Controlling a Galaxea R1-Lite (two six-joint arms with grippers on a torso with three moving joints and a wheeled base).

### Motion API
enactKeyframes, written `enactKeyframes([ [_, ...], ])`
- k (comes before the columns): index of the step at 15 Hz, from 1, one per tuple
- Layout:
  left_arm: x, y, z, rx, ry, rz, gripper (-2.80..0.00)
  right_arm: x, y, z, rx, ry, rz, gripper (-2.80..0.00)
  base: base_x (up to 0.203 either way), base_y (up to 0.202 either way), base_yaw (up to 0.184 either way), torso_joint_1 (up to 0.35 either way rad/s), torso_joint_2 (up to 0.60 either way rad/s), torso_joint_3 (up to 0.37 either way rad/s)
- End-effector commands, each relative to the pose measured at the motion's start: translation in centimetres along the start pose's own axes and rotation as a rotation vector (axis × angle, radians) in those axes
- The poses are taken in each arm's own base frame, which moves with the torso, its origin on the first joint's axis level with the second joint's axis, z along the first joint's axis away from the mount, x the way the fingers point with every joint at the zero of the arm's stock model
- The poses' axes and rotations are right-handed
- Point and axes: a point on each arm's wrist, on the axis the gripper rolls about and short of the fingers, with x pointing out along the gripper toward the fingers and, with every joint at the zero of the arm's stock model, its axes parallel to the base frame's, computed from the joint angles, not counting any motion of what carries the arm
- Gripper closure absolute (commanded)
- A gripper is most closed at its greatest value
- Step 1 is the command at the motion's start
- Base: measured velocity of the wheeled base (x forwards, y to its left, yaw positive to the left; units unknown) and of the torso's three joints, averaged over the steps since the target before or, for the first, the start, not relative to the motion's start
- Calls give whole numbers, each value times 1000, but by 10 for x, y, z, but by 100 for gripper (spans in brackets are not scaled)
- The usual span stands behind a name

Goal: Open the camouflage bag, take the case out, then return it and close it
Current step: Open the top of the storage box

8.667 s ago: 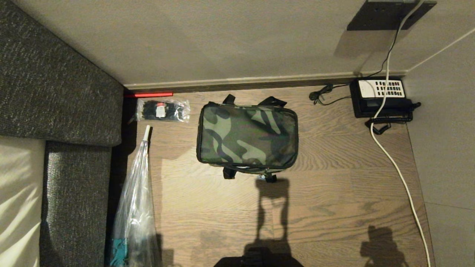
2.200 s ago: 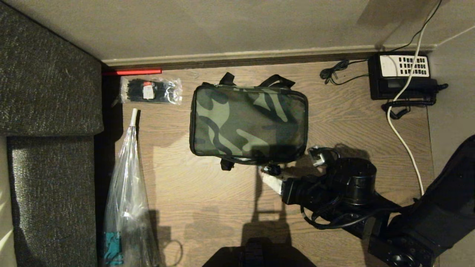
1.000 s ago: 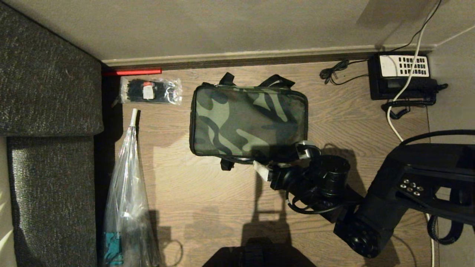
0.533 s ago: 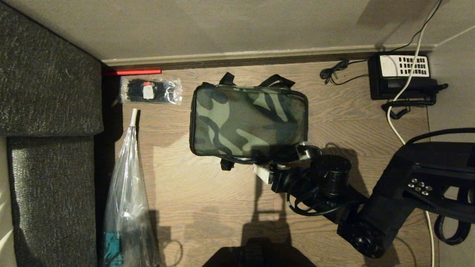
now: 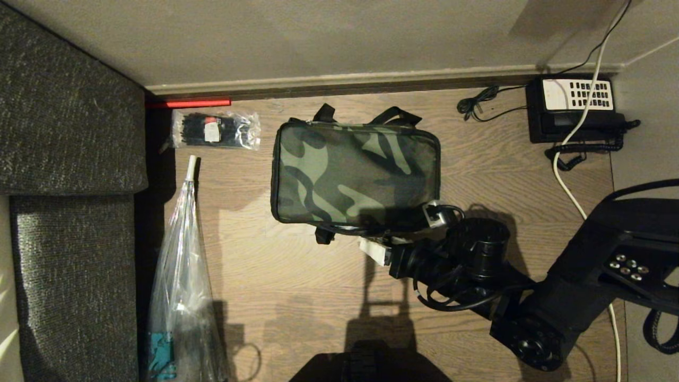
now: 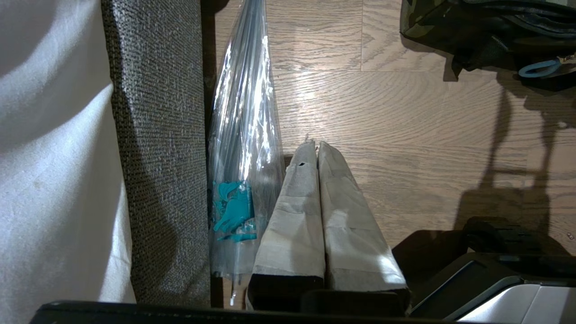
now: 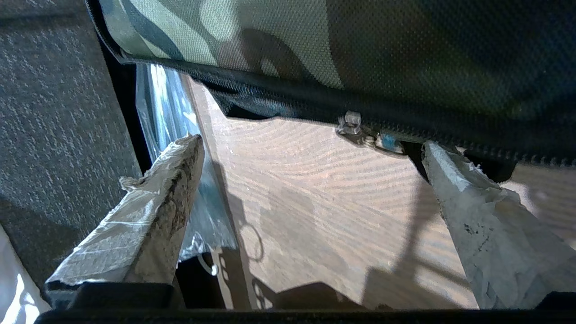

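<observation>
The right gripper (image 7: 310, 144) stands with its jaws spread wide and nothing between them, at the near long side of the camouflage bag (image 5: 355, 172). One taped fingertip (image 7: 434, 157) sits just beside the metal zipper clip (image 7: 360, 132) on the bag's black zipper seam. The bag lies zipped shut on the wood floor (image 5: 297, 286), a little out from the wall. The left gripper (image 6: 316, 150) is pressed closed, empty, above the floor well apart from the bag, near a plastic-wrapped umbrella (image 6: 243, 135).
</observation>
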Motion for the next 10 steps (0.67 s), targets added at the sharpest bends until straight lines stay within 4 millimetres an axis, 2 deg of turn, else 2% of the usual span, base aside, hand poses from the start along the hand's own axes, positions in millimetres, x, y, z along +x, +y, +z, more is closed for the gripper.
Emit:
enactKeyframes([
  [1, 0, 0, 0, 0, -2, 0, 0, 3, 0, -2, 2, -3, 6, -280, 0, 0, 0, 0, 0, 0],
  [10, 0, 0, 0, 0, -2, 0, 0, 12, -2, -7, 0, -74, 25, -280, 0, 0, 0, 0, 0, 0],
])
